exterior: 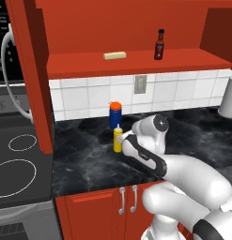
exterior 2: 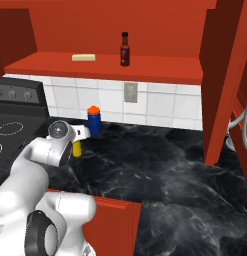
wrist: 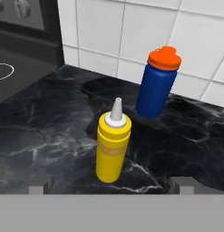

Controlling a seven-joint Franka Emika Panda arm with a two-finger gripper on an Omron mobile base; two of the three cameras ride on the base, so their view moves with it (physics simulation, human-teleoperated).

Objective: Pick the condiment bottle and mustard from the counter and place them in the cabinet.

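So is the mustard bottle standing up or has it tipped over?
Upright. The mustard stands on its base on the counter, white nozzle pointing up, in front of the blue canister.

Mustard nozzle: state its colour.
The mustard nozzle is pale grey-white; the hand view shows it best.

No text reads anywhere; the condiment bottle (exterior: 159,45) bears a red label, its print illegible.

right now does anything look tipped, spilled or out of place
Nothing stands out. The yellow plastic squeeze bottle and blue cylindrical canister stand upright, apart, on the black marble counter; the small dark glass bottle stands upright on the red shelf.
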